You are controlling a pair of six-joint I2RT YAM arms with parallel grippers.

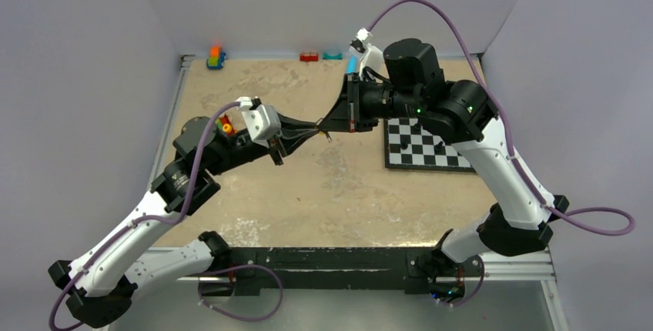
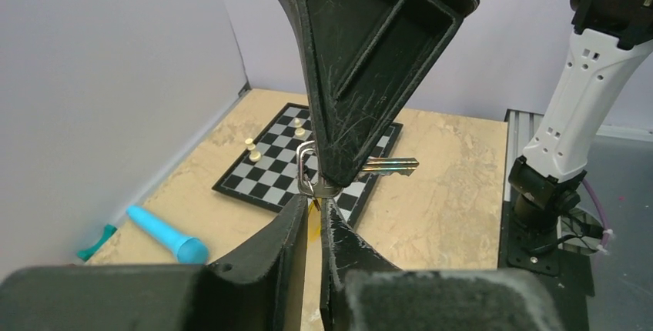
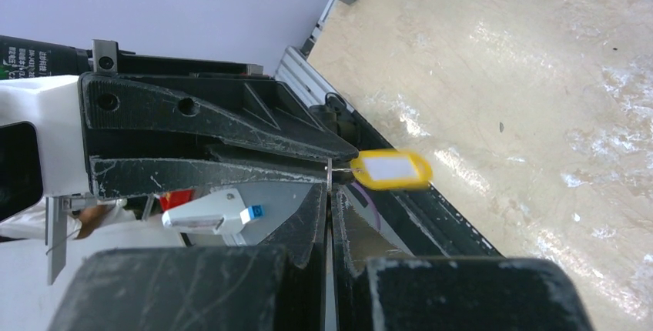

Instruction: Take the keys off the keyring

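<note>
Two grippers tip to tip above the table (image 1: 308, 192) centre, left gripper (image 1: 311, 130) closing on and right gripper (image 1: 328, 124) clamped on one keyring (image 2: 299, 171), one key (image 2: 391, 165) jutting toward 3 o'clock, one yellow tag (image 3: 390, 170) beside the pinch.

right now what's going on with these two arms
Both arms meet in mid-air over the table. The left gripper is almost shut on the keyring, still closing, and the right gripper seems shut on it, from the other side. The key sticks out sideways past them and a yellow tag juts out nearby. Nothing looks separated yet.
</note>
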